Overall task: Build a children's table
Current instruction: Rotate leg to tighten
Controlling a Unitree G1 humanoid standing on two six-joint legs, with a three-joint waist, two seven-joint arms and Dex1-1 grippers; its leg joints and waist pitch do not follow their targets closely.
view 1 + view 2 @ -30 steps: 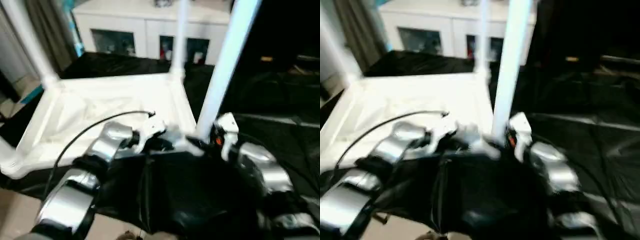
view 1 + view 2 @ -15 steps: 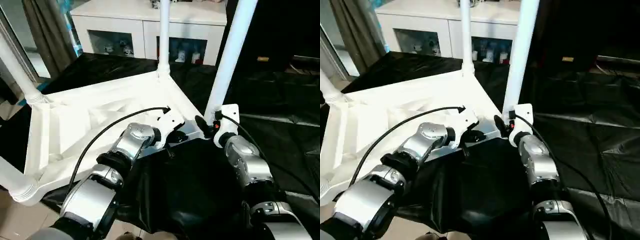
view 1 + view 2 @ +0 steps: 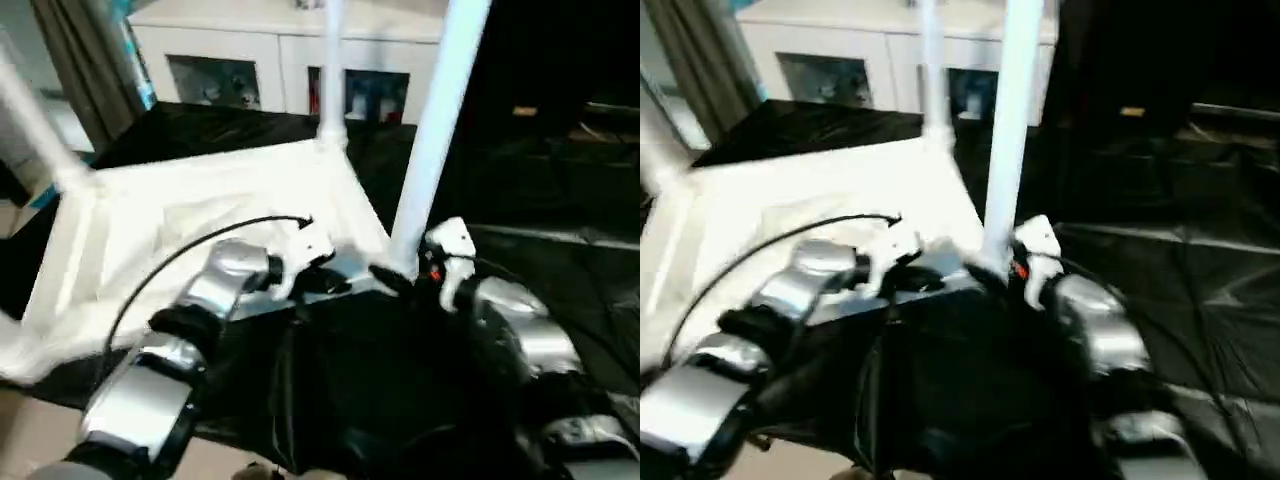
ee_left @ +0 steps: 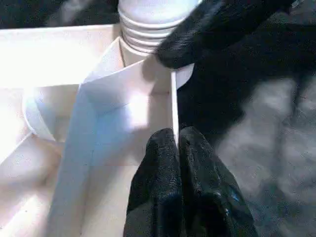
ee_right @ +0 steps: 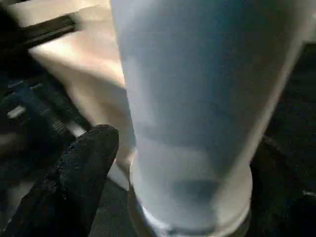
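Upturned children's table (image 3: 200, 215) on black sheeting (image 3: 560, 270), white glass-fronted cabinet (image 3: 290, 60) behind; left gripper (image 4: 177, 140) pinching its rim, right gripper (image 5: 163, 187) spread around a leg (image 3: 435, 130).

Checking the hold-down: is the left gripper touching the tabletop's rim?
Touching. Left wrist view: the left gripper has both black fingers pinched shut on the tabletop's thin upright rim.

Both head views are smeared by motion blur, so edges are softened throughout. The white table top (image 3: 200, 210) is washed out by glare, while the black cloth (image 3: 380, 390) is left dark and nearly featureless. In the right wrist view the leg (image 5: 197, 98) is out of focus.
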